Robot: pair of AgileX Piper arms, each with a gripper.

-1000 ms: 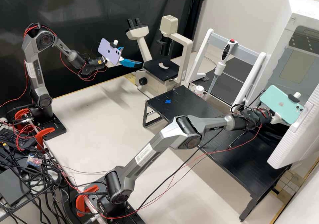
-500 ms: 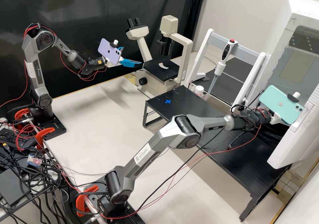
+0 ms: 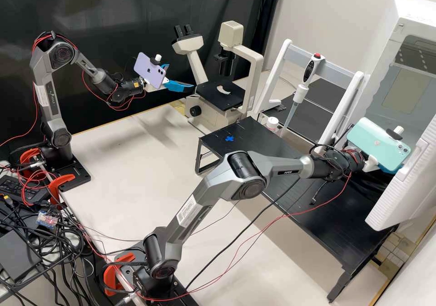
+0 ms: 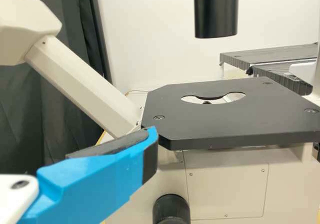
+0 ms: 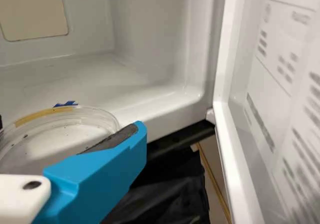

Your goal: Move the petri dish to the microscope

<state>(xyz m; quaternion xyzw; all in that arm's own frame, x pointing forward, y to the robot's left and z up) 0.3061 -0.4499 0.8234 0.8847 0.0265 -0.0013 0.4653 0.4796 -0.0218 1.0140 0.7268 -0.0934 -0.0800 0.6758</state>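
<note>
The microscope [image 3: 255, 72] has a flat black stage [image 3: 225, 101] with a rounded opening in it. Just beside the microscope, on its eyepiece side, is the left gripper [image 3: 180, 77], its two fingers spread apart with a gap between them. In the left wrist view one blue finger [image 4: 100, 176] lies near the corner of the stage; whether they touch, I cannot tell. The right gripper [image 3: 371, 163] is well apart from the microscope, at the open mouth of the white cabinet [image 3: 405, 31]. It is pinching the petri dish [image 5: 60, 144], with the dark pad of one finger against the round wall; the opposite side of the grip is mostly cut off. The dish looks level and bears a tan strip [image 5: 44, 115] along its rim, and near it a blue mark [image 5: 66, 104] sits on the cabinet floor. The black table [image 3: 272, 147] starts near the microscope and runs away from it toward the cabinet, and a blue cross [image 3: 229, 138] marks the end nearest the microscope. Between microscope and cabinet a pipette [image 3: 311, 70] stands at the white frame [image 3: 278, 63], and a small white-capped bottle [image 3: 272, 123] is near the microscope, behind the table. Each gripper has a phone mounted above it.
</note>
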